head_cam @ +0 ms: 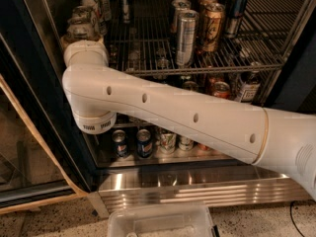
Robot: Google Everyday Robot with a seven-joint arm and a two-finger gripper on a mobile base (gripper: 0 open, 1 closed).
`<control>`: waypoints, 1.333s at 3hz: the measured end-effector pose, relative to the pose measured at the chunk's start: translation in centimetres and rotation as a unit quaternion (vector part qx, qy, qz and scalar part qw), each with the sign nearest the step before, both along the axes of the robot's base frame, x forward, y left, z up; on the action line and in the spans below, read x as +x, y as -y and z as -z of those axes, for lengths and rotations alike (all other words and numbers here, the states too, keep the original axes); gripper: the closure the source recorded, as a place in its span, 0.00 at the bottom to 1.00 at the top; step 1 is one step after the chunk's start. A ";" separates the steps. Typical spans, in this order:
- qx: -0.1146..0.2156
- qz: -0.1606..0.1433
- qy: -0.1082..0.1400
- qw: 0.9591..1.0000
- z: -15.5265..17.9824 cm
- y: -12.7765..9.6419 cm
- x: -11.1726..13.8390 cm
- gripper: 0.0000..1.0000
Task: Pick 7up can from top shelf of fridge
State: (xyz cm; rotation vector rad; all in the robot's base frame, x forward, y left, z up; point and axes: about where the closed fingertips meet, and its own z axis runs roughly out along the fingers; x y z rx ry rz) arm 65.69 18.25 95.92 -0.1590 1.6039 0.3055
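The fridge [30,78] stands open, with a dark frame and a ribbed steel base [197,187]. Its top shelf [143,46] is a silvery wire rack. A row of pale cans with silver lids stands at the shelf's left side. The nearest of them, apparently the 7up can [80,28], is just above my arm's elbow. My white arm [173,115] crosses from the right, bends at the left and reaches up into the shelf under those cans. The gripper is at the arm's upper end, above the elbow joint [85,53].
A tall slim silver can [186,36], gold-brown cans [212,26] and a dark can [236,6] stand on the top shelf's middle and right. More cans [143,142] fill the lower shelves. A clear plastic bin [163,222] sits on the floor in front.
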 end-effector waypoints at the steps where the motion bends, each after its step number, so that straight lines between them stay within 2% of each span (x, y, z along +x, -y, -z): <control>1: 0.002 0.002 0.005 1.000 -0.4 0.7 -0.8 1.00; 4: 0.000 -0.010 0.025 1.000 -2.4 1.7 -4.3 1.00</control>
